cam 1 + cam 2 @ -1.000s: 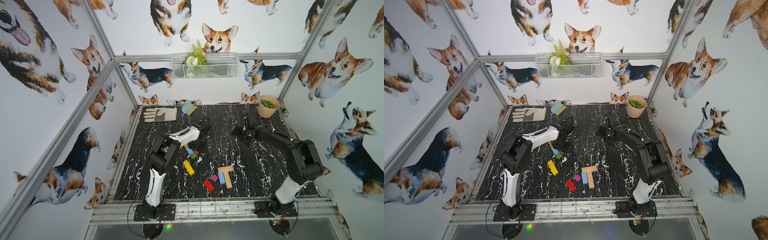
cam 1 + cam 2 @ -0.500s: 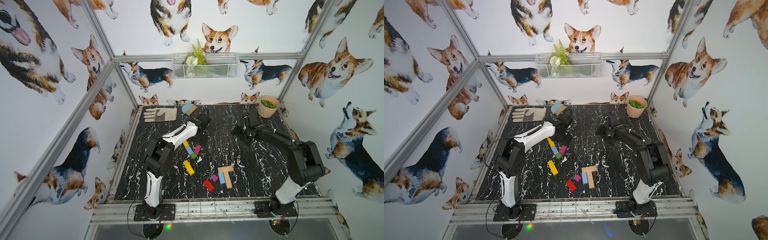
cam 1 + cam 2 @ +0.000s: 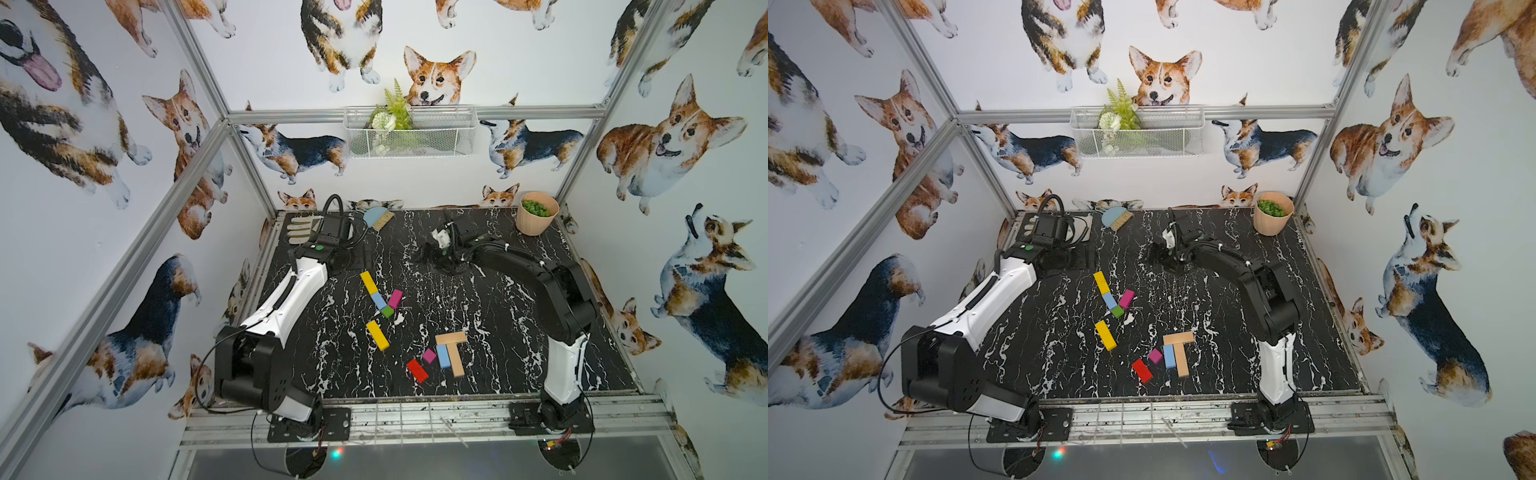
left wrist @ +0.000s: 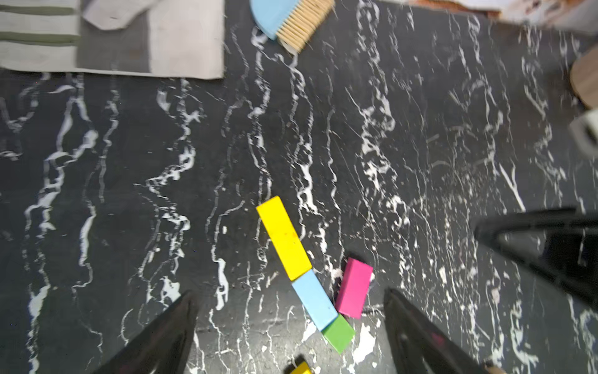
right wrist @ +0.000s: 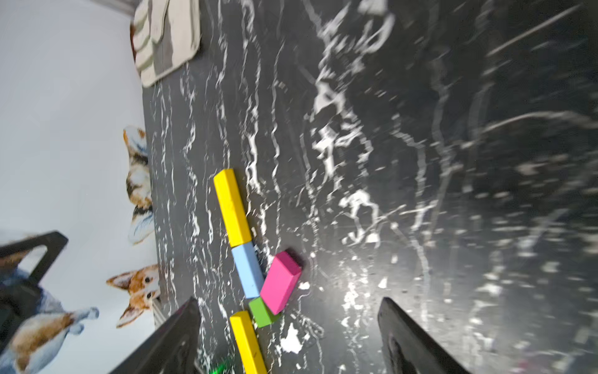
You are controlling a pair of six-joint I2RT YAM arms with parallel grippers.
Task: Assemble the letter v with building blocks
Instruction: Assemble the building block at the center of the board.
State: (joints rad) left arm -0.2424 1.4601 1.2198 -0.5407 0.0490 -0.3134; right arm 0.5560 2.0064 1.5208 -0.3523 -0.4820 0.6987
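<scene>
A yellow bar (image 3: 368, 282), a light blue block (image 3: 378, 300) and a green stub (image 3: 387, 311) lie end to end in a slanted row on the black marble table. A magenta block (image 3: 395, 299) leans in beside the blue and green. A second yellow bar (image 3: 377, 335) lies nearer the front. Front right are a red block (image 3: 417, 370), a small magenta one (image 3: 429, 355), a blue one (image 3: 443, 356) and two tan bars (image 3: 451, 338) in a T. My left gripper (image 4: 289, 296) hangs open and empty behind the row. My right gripper (image 5: 288, 301) is open and empty at the back middle.
A work glove (image 3: 301, 228) and a small blue brush (image 3: 376, 218) lie at the back left, close to the left wrist. A tan pot of greens (image 3: 536, 218) stands at the back right. A wire basket (image 3: 409, 133) hangs on the back wall.
My left gripper has opened, let go of the magenta block beside the blue and green ones, and drawn back toward the back left. The right arm has moved in toward the back middle.
</scene>
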